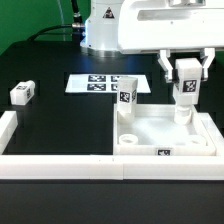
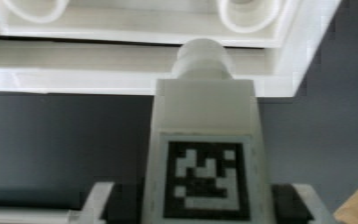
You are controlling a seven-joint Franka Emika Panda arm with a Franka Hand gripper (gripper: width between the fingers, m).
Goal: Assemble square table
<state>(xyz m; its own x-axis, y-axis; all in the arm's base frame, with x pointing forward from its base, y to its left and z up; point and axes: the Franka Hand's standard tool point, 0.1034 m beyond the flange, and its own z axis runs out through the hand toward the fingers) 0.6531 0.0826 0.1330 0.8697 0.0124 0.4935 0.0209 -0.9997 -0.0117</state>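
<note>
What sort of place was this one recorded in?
Likely a robotics lab bench: a black surface fenced by white border walls, a marker board, and the tool holding a tagged leg by the square tabletop.

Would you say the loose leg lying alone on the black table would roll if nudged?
Probably not: the leg looks blocky with flat tagged faces, so it should slide. It seems to be rigid plastic and is likely light.

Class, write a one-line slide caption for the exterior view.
Gripper holds one leg over the tabletop; another leg stands at its corner.
</note>
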